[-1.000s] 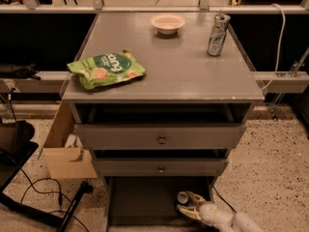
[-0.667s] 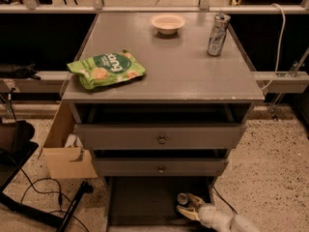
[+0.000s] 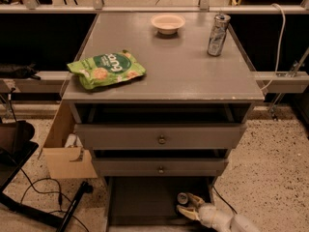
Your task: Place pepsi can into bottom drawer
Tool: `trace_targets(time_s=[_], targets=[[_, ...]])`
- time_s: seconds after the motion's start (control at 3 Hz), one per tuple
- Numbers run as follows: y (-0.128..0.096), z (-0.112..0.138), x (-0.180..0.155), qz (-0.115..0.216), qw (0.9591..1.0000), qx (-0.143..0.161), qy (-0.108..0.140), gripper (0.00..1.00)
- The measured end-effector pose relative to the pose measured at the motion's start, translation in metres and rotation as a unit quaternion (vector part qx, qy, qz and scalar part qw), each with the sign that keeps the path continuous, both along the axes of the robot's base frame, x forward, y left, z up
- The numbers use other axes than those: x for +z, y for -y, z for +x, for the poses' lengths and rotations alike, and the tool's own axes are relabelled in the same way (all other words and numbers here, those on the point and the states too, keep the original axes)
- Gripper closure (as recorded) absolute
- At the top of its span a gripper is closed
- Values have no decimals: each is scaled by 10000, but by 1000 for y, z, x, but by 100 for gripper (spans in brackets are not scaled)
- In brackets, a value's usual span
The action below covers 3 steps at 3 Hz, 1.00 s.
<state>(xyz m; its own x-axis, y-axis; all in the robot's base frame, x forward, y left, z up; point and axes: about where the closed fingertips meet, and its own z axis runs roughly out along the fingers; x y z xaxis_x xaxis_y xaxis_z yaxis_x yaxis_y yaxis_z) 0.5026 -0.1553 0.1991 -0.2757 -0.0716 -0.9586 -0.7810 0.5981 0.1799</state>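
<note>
The pepsi can (image 3: 182, 197) stands upright in the bottom drawer (image 3: 140, 202), near its right side; only its silver top and dark body show. My gripper (image 3: 186, 205) reaches in from the lower right, low inside the drawer, right against the can. The bottom drawer is pulled out under the two upper drawers and is in shadow.
On the cabinet top (image 3: 193, 76) lie a green snack bag (image 3: 107, 69), a white bowl (image 3: 167, 23) and a tall silver can (image 3: 218, 34). The top drawer (image 3: 161, 136) stands slightly out. A cardboard box (image 3: 65, 151) sits left of the cabinet, with cables on the floor.
</note>
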Motion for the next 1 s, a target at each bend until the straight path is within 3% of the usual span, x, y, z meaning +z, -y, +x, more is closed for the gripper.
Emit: trace_targets(time_s=[0.33,0.67,1.0], targets=[[0,0,0,0,10000,0,0,14],[0,0,0,1,10000,1,0,0],[0,0,0,1,10000,1,0,0]])
